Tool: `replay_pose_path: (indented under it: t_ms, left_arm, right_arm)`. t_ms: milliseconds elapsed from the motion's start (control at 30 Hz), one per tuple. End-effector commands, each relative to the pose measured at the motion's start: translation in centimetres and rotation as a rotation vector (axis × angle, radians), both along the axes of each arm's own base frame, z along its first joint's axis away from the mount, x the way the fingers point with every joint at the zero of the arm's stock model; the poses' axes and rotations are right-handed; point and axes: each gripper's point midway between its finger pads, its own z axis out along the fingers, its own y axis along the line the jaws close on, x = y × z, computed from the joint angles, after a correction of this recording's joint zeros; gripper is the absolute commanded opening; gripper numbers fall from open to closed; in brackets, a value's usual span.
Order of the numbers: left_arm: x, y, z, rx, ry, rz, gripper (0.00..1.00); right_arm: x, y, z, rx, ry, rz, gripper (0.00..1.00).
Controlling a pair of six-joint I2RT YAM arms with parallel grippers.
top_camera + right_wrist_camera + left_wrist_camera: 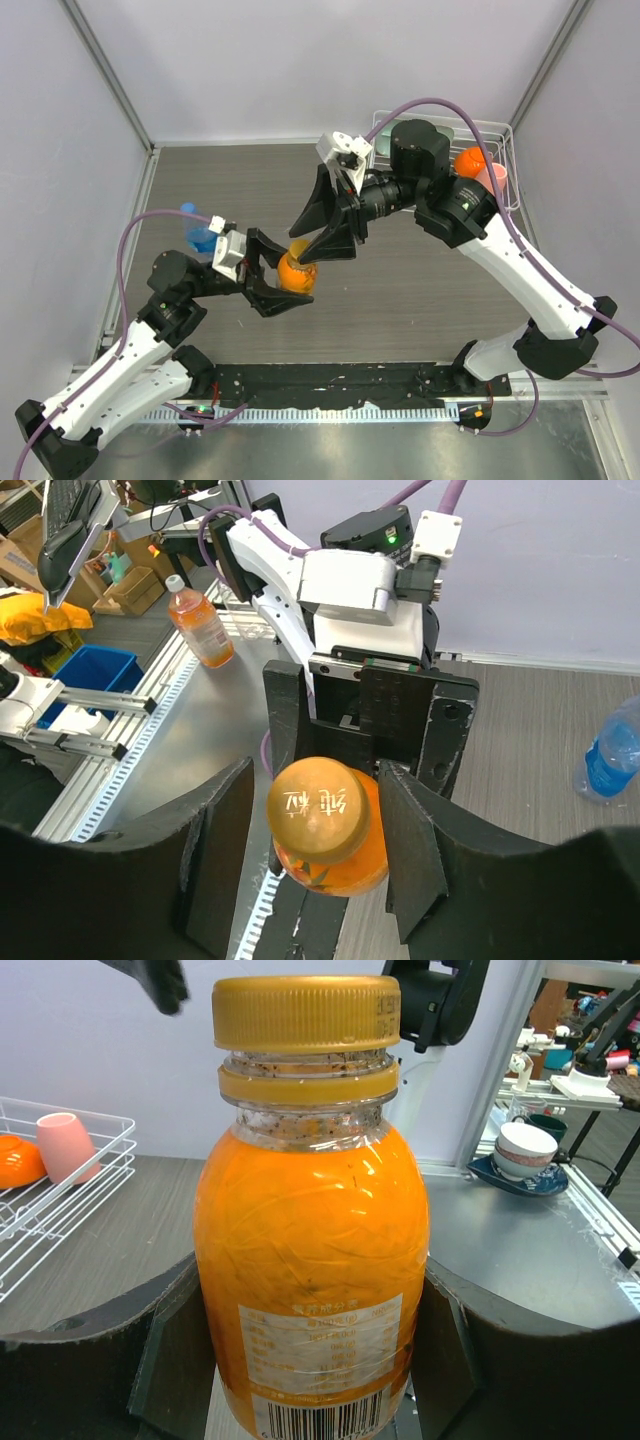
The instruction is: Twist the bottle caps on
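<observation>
My left gripper [285,285] is shut on the squat bottle of orange liquid [297,276] and holds it upright; in the left wrist view its fingers [170,1360] press both sides of the bottle [310,1230]. The orange-amber cap [305,1010] sits on the bottle's neck. My right gripper [316,250] hangs over it, open, its fingers [215,855] standing on either side of the cap [320,808] with a gap on both sides. The taller clear bottle with the blue label [203,238] stands to the left, with something blue [187,209] at its top. It also shows in the right wrist view [610,760].
A white wire rack [500,130] stands at the back right and holds a pink cup [492,178] and an orange bowl [468,160]. The rack [60,1190] also shows in the left wrist view. Side walls close in on both sides.
</observation>
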Motion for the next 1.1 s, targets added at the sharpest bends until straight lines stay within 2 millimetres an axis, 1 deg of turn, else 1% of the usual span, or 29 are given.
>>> replay_pose_path:
  t_ms: [0,233,333,367,467,567,633,767,900,933,1067]
  left_arm:
    - [0.2,0.6,3.2,-0.081,-0.042,0.043,0.0]
    - [0.9,0.6,3.5,-0.1,-0.03,0.082,0.0]
    - [1.0,0.7,3.6,-0.103,-0.031,0.088,0.0]
    - [1.0,0.7,3.6,-0.104,-0.029,0.09,0.0]
    - [1.2,0.8,3.6,-0.107,-0.028,0.104,0.0]
    - [1.7,1.0,3.9,-0.12,-0.02,0.132,0.0]
    - [1.9,1.1,4.1,-0.127,-0.019,0.147,0.0]
    - [2.9,1.5,4.8,-0.156,-0.018,0.205,0.0]
    - [4.4,2.0,5.4,-0.181,-0.015,0.287,0.0]
    - [5.0,2.2,5.6,-0.193,-0.011,0.323,0.0]
    - [5.9,2.6,6.0,-0.205,-0.023,0.372,0.0]
  right_arm:
    - [-1.2,-0.6,1.4,0.056,-0.05,0.023,0.58]
    - [-1.1,-0.6,1.4,0.063,-0.058,0.004,0.56]
    - [-1.1,-0.6,1.5,0.066,-0.056,0.004,0.51]
    - [-1.0,-0.6,1.4,0.064,-0.055,0.003,0.46]
    - [-1.0,-0.6,1.4,0.062,-0.052,-0.004,0.38]
    - [-0.8,-0.6,1.0,0.052,-0.043,-0.016,0.32]
    - [-0.9,-0.7,0.8,0.048,-0.04,-0.017,0.31]
    - [-0.5,-0.6,-0.3,0.015,-0.017,-0.048,0.29]
    - [0.4,-0.4,-1.7,-0.041,0.011,-0.097,0.26]
    - [0.8,-0.3,-2.0,-0.051,0.018,-0.115,0.25]
    - [1.4,0.0,-3.4,-0.093,0.066,-0.154,0.23]
